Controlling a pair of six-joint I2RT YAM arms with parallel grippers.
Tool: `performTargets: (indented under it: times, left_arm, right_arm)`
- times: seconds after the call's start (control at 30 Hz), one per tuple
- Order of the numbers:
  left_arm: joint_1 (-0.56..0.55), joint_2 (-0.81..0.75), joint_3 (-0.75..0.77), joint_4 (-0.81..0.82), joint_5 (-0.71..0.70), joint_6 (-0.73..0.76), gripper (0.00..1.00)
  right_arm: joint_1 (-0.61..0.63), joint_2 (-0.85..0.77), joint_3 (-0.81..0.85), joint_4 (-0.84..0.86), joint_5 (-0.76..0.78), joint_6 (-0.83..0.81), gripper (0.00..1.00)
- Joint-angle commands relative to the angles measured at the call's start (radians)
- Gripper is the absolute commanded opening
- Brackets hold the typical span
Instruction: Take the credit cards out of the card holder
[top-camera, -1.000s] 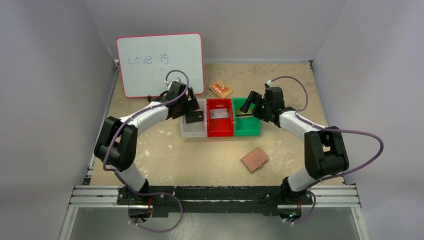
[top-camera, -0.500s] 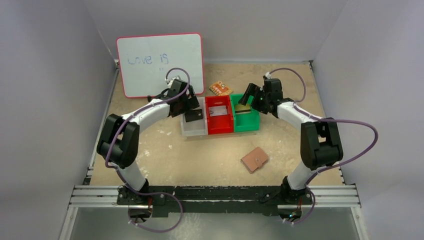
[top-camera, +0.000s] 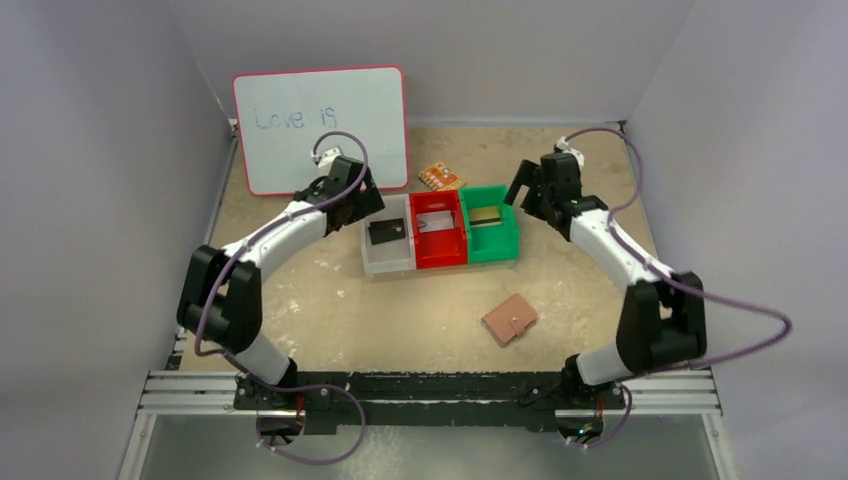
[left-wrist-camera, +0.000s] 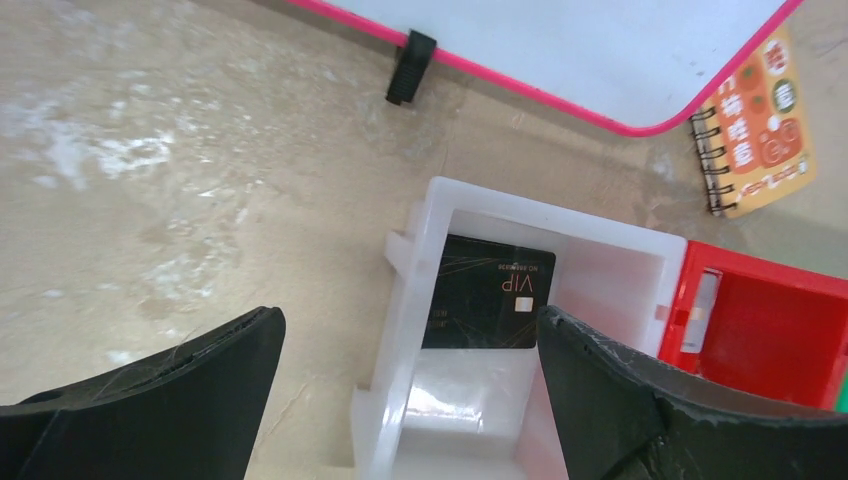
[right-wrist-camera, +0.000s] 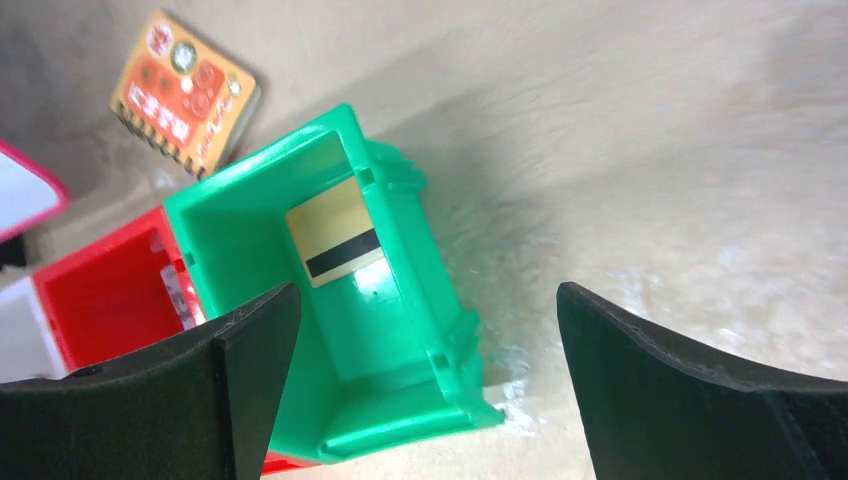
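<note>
Inside white bin (left-wrist-camera: 552, 213) lies black card (left-wrist-camera: 488, 305).

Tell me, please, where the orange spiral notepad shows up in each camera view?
Top external: the orange spiral notepad lies upper centre, just behind the red bin and right of the whiteboard.
Left wrist: top right corner, beside the whiteboard's pink corner.
Right wrist: top left, beyond the green bin.
Shared landmark: the red bin, partly visible in all three views.
</note>
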Motion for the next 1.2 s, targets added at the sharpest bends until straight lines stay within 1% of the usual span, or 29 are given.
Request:
performTargets:
  times: [0.0, 0.1, 0.13, 0.23, 0.3, 0.43, 0.53, 0.63, 0.73, 0.77, 0.83, 0.9, 0.93, 1.03, 1.1, 1.17]
  left_arm:
    - [0.006, -0.182, -0.046, 0.026, -0.103, 0.018, 0.98]
    - [0.005, -0.278, -0.094, 0.013, -0.122, 0.012, 0.98]
    - [0.005, -0.313, -0.117, 0.009, -0.124, 0.006, 0.98]
    - [0.005, -0.425, -0.213, -0.001, -0.092, -0.011, 0.98]
    - [0.005, -0.497, -0.282, 0.001, -0.033, -0.016, 0.98]
    - [0.005, -0.579, -0.39, 0.013, 0.086, -0.021, 0.98]
    - [0.005, -0.579, -0.42, 0.05, 0.188, -0.04, 0.97]
    - [0.004, -0.563, -0.437, 0.118, 0.315, -0.071, 0.96]
    - [0.003, -0.563, -0.447, 0.126, 0.367, -0.092, 0.95]
    - [0.003, -0.567, -0.452, 0.117, 0.384, -0.095, 0.94]
    - [0.0, -0.575, -0.462, 0.069, 0.405, -0.098, 0.92]
    - [-0.011, -0.587, -0.502, 0.033, 0.424, -0.106, 0.92]
    - [-0.015, -0.595, -0.535, 0.039, 0.443, -0.12, 0.91]
    - [-0.035, -0.618, -0.625, 0.12, 0.507, -0.167, 0.89]
    - [-0.066, -0.627, -0.665, 0.183, 0.49, -0.2, 0.87]
    - [-0.1, -0.619, -0.677, 0.232, 0.458, -0.228, 0.87]
  right_arm:
    - [-0.005, -0.221, -0.068, -0.106, 0.179, 0.079, 1.0]
    - [-0.004, -0.334, -0.184, -0.172, 0.155, 0.188, 1.0]
    - [-0.005, -0.362, -0.231, -0.196, 0.129, 0.229, 1.0]
    - [-0.004, -0.426, -0.316, -0.276, 0.038, 0.283, 1.0]
    - [-0.004, -0.476, -0.385, -0.276, -0.02, 0.276, 1.0]
    - [-0.004, -0.598, -0.525, -0.301, -0.114, 0.348, 1.0]
    - [-0.005, -0.686, -0.58, -0.303, -0.157, 0.368, 1.0]
    - [-0.004, -0.736, -0.626, -0.239, -0.23, 0.355, 1.0]
    - [-0.004, -0.749, -0.624, -0.265, -0.271, 0.349, 1.0]
    - [-0.005, -0.75, -0.619, -0.286, -0.26, 0.351, 1.0]
    - [-0.004, -0.748, -0.608, -0.341, -0.189, 0.378, 1.0]
    - [-0.004, -0.725, -0.595, -0.413, -0.159, 0.435, 1.0]
    - [-0.004, -0.705, -0.587, -0.428, -0.151, 0.446, 1.0]
    - [-0.004, -0.627, -0.572, -0.418, -0.153, 0.389, 0.98]
    - [-0.004, -0.579, -0.585, -0.36, -0.221, 0.337, 0.99]
    - [-0.004, -0.531, -0.593, -0.32, -0.243, 0.325, 0.99]
